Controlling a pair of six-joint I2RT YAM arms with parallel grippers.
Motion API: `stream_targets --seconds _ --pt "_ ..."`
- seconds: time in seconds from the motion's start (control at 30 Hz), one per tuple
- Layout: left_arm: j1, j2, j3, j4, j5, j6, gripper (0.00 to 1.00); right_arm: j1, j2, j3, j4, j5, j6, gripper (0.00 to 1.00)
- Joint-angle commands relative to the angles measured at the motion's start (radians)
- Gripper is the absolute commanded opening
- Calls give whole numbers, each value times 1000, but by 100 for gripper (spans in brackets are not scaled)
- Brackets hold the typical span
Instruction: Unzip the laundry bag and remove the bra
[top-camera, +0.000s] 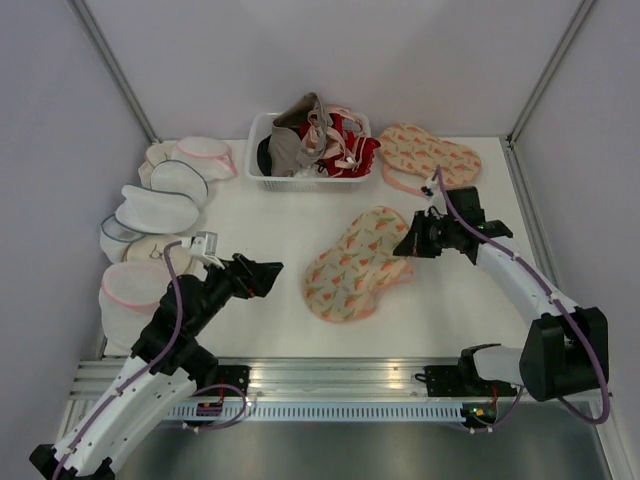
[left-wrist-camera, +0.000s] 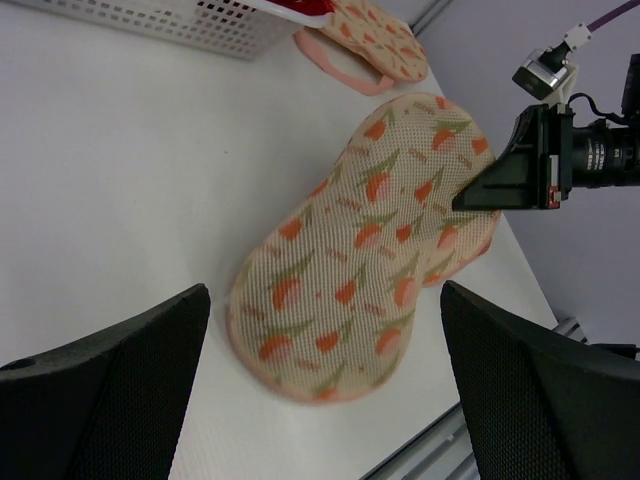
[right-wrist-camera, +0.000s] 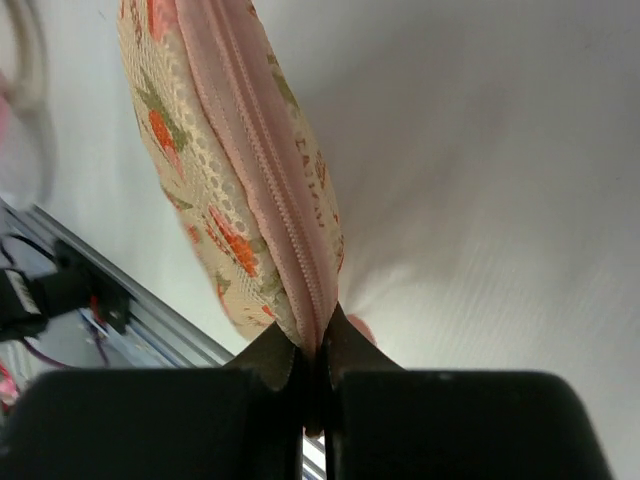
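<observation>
No text, brand, number or sign can be read in any view. The laundry bag (left-wrist-camera: 370, 250), held up over mid-tabletop and somewhat toward the right edge, carries small brown marks between its red-and-green motifs that look like lettering. They are too small in the left wrist view and too blurred beside the zipper in the right wrist view to make out.

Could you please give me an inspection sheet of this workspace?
Surface: white table, matte.
Job's things: laundry bag held up over mid-table, zip shut along the visible edge; bra not seen.
Clutter: second printed pouch, basket of garments, white mesh pouches.
Grippers: left gripper open, apart from the bag; right gripper shut on the laundry bag's zipper edge.
Cables: purple cables along both arms.
Surroundings: plain walls, metal rail at the near edge.
</observation>
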Motion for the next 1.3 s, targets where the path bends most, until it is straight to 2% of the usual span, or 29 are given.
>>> stream_targets --seconds 0.0,0.13,0.3,0.4,0.57,0.77,0.93,0.97,1.07,1.17,1.27 --pt "-3 72 24 15 -15 -10 100 131 68 59 -113 184 -111 0" --pt "-1 207 14 80 69 0 100 254 206 104 -144 308 -160 1" --pt "-3 373 4 184 229 40 100 386 334 194 -110 340 -212 0" --pt "-1 451 19 197 295 69 100 426 452 269 -103 334 -259 0" --pt "-3 588 36 208 364 115 100 437 548 378 -83 356 -306 0" --pt "-4 664 30 120 329 149 98 437 649 496 -101 399 -335 1" --pt "-4 640 -1 26 157 148 97 437 686 538 -106 423 -357 0" --pt "-3 629 -6 10 83 126 97 438 689 539 -109 426 -357 0" --pt "-4 576 -24 0 -7 82 97 438 698 535 -109 417 -358 1" --pt "-4 586 -27 2 -68 60 97 437 701 530 -107 391 -387 0" --pt "-4 652 -16 55 -5 72 97 438 689 515 -95 370 -395 1"
